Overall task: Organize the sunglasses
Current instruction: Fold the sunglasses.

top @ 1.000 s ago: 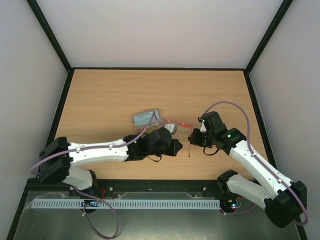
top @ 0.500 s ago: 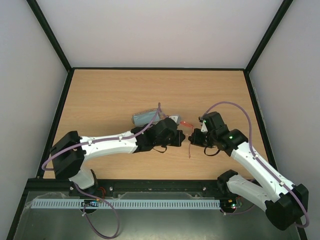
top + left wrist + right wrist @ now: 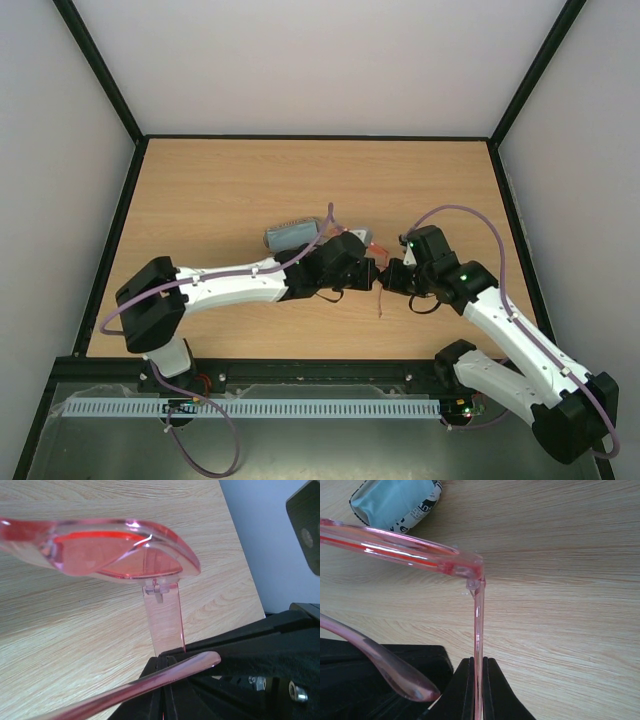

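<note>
The red-orange sunglasses (image 3: 375, 248) hang above the table between my two grippers. My right gripper (image 3: 388, 275) is shut on one temple arm, which runs straight up from its jaws (image 3: 478, 660) to the hinge of the sunglasses (image 3: 395, 547). My left gripper (image 3: 367, 270) is right beside it, with its jaws (image 3: 167, 659) shut and nothing wide between them. The other temple arm (image 3: 150, 682) lies across the left fingers. The front frame of the sunglasses (image 3: 115, 555) is just beyond them. One temple arm (image 3: 380, 300) hangs down toward the table.
The flag-print case (image 3: 290, 236) lies left of the grippers behind the left arm. It also shows in the right wrist view (image 3: 422, 510), with the light blue cloth (image 3: 390, 500) on it. Black rails border the wooden table (image 3: 220, 180).
My left arm has reached right and slightly away, from beside the case up against the sunglasses and the right gripper. The right gripper has kept hold of the temple arm, nearly still.
</note>
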`<state>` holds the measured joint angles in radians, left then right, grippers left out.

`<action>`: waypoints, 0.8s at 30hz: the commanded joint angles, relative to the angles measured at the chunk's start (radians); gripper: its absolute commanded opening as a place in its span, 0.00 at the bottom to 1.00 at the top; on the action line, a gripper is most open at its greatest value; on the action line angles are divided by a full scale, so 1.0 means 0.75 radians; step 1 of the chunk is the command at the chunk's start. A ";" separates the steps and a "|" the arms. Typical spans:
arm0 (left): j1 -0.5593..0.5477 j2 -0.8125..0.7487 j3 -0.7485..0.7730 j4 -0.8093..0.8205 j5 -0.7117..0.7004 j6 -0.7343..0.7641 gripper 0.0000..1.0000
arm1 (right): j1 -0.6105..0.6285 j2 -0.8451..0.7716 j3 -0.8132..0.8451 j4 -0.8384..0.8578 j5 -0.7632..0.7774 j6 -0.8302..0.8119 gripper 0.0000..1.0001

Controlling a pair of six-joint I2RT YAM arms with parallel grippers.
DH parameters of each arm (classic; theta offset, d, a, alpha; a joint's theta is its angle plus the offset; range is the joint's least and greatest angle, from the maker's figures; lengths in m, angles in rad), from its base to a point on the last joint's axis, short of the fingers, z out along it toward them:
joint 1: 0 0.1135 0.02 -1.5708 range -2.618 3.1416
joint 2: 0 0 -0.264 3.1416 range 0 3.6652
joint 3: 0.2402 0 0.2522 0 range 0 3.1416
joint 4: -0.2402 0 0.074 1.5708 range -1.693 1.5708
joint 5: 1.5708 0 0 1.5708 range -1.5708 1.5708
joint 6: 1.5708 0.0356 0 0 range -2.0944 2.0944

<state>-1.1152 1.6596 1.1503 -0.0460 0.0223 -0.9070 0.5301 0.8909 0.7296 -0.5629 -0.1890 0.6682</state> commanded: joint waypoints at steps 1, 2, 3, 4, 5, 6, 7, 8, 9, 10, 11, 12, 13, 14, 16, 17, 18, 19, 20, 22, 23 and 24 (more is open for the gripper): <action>0.014 0.041 0.077 0.007 -0.011 0.017 0.02 | 0.008 -0.014 -0.014 -0.052 -0.055 -0.036 0.01; 0.013 0.046 0.087 0.004 -0.013 0.017 0.02 | 0.007 -0.014 -0.014 -0.052 -0.053 -0.037 0.01; 0.013 0.050 0.096 0.004 -0.015 0.018 0.02 | 0.009 -0.014 -0.015 -0.054 -0.052 -0.038 0.01; 0.012 0.053 0.105 0.000 -0.018 0.015 0.02 | 0.009 -0.014 -0.017 -0.055 -0.046 -0.037 0.01; 0.012 0.054 0.111 -0.004 -0.024 0.015 0.02 | 0.009 -0.012 -0.019 -0.055 -0.045 -0.038 0.01; 0.010 0.053 0.115 -0.003 -0.025 0.014 0.02 | 0.009 -0.010 -0.021 -0.056 -0.044 -0.037 0.01; 0.006 0.052 0.118 -0.006 -0.029 0.012 0.02 | 0.009 -0.010 -0.022 -0.053 -0.038 -0.038 0.01; 0.004 0.048 0.119 -0.006 -0.036 0.010 0.02 | 0.009 -0.007 -0.021 -0.053 -0.033 -0.038 0.01; 0.001 0.045 0.119 -0.006 -0.040 0.008 0.02 | 0.009 -0.003 -0.019 -0.050 -0.032 -0.038 0.01; -0.001 0.041 0.119 -0.008 -0.043 0.006 0.03 | 0.009 0.002 -0.019 -0.048 -0.029 -0.038 0.01; -0.005 0.035 0.116 -0.010 -0.048 0.005 0.05 | 0.009 0.007 -0.018 -0.044 -0.024 -0.037 0.01; -0.009 0.027 0.113 -0.013 -0.060 0.001 0.09 | 0.009 0.013 -0.015 -0.040 -0.020 -0.037 0.01; -0.010 0.017 0.105 -0.012 -0.079 -0.004 0.11 | 0.009 0.020 -0.009 -0.040 -0.019 -0.035 0.01; -0.010 0.011 0.095 -0.006 -0.094 -0.011 0.11 | 0.009 0.023 -0.006 -0.035 -0.024 -0.035 0.01; -0.006 0.010 0.095 -0.010 -0.126 -0.020 0.11 | 0.009 0.029 0.000 -0.038 -0.024 -0.038 0.01; -0.006 0.014 0.100 -0.015 -0.137 -0.021 0.10 | 0.009 0.031 0.001 -0.043 -0.023 -0.038 0.01; -0.006 0.019 0.110 -0.018 -0.152 -0.023 0.09 | 0.009 0.030 -0.002 -0.045 -0.022 -0.037 0.01; -0.006 0.024 0.120 -0.017 -0.163 -0.026 0.09 | 0.009 0.029 -0.006 -0.045 -0.022 -0.037 0.01; -0.005 0.033 0.129 -0.015 -0.166 -0.026 0.09 | 0.009 0.026 -0.012 -0.044 -0.024 -0.036 0.01; -0.005 0.044 0.154 -0.024 -0.190 -0.033 0.07 | 0.009 0.024 -0.024 -0.040 -0.024 -0.037 0.01; -0.006 0.045 0.157 -0.020 -0.201 -0.038 0.07 | 0.009 0.023 -0.029 -0.035 -0.024 -0.036 0.01; -0.006 0.047 0.160 -0.022 -0.218 -0.045 0.07 | 0.009 0.022 -0.034 -0.033 -0.024 -0.037 0.01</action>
<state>-1.1233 1.6924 1.2110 -0.0917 -0.0616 -0.9325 0.5259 0.9089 0.7280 -0.5468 -0.1726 0.6727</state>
